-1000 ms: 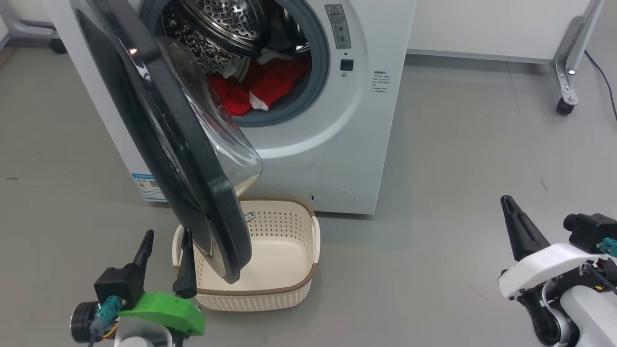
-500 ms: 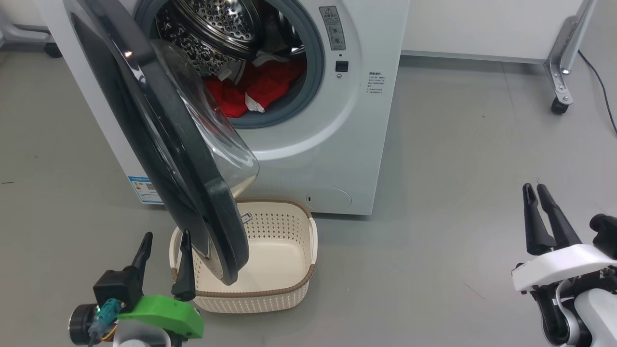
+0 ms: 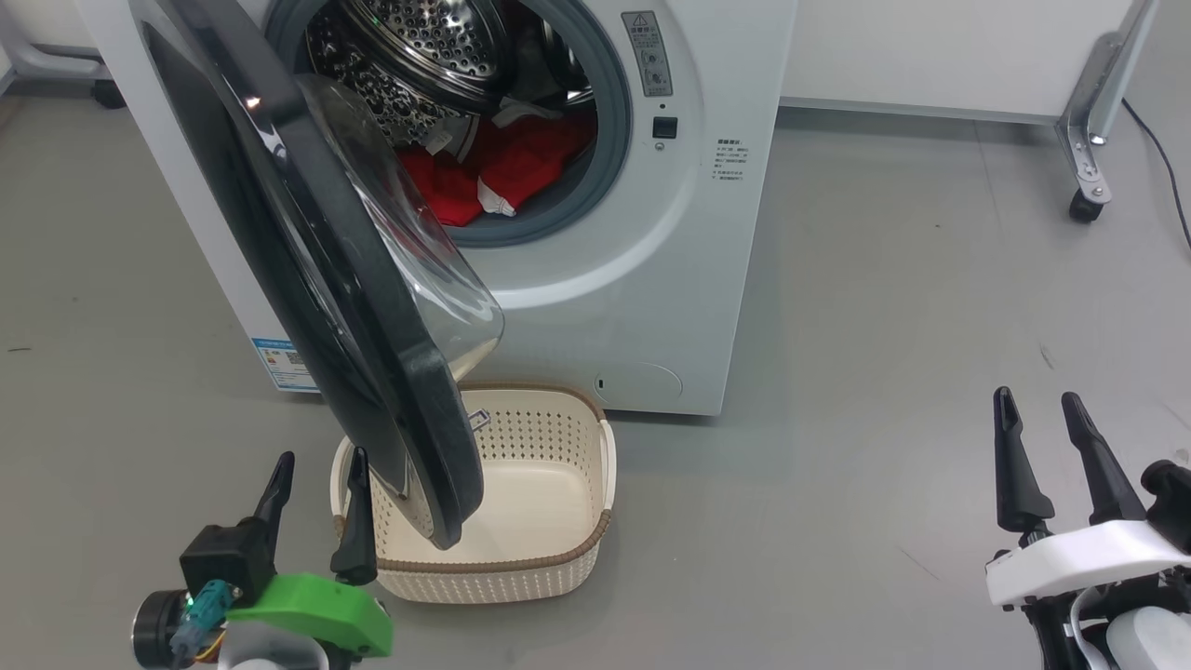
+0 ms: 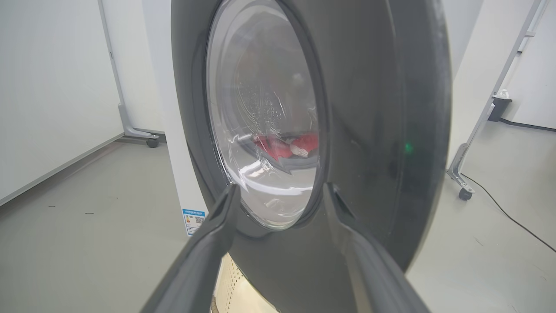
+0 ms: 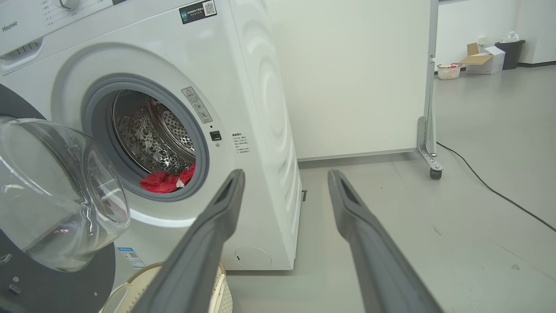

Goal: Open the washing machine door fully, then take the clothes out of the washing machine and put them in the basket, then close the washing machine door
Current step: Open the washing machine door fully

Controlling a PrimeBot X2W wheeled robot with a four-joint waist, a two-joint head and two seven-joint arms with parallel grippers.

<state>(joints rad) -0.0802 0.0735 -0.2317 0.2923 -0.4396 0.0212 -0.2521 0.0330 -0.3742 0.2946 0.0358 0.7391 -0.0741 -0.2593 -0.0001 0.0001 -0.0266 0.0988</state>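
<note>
Washing machine (image 3: 651,279) sits at top centre of the head view, white front-loader on a grey floor (image 3: 884,326). Washing machine door (image 3: 372,307) is swung out part way on its left-side hinge, with the black rim edge-on to the camera. Its clear glass bowl (image 3: 419,270) bulges toward the opening. The door's lower edge hangs over the left part of the basket (image 3: 521,563).

The clothes (image 3: 502,163) are a red bundle with white trim, lying inside at the bottom of the steel drum (image 3: 419,37), just behind the grey gasket (image 3: 595,167). The basket is cream with a brown rim and is empty. It stands on the floor just in front of the machine, below the opening. A blue label (image 3: 279,358) sits low on the machine front, left of the door.

Left gripper (image 3: 321,458) is at lower left with fingers spread and nothing between them. It is right by the door's bottom edge and the basket's left rim; contact can't be told. In the left wrist view the door's outer face is close ahead, with red cloth visible through the glass.

Right gripper (image 3: 1036,398) is at lower right with fingers spread apart and empty. It is over bare floor, well apart from machine and basket. The right wrist view looks along the fingers at the machine's front corner and the open drum.

A wheeled frame leg (image 3: 1084,140) and a black cable (image 3: 1163,158) are at upper right.
</note>
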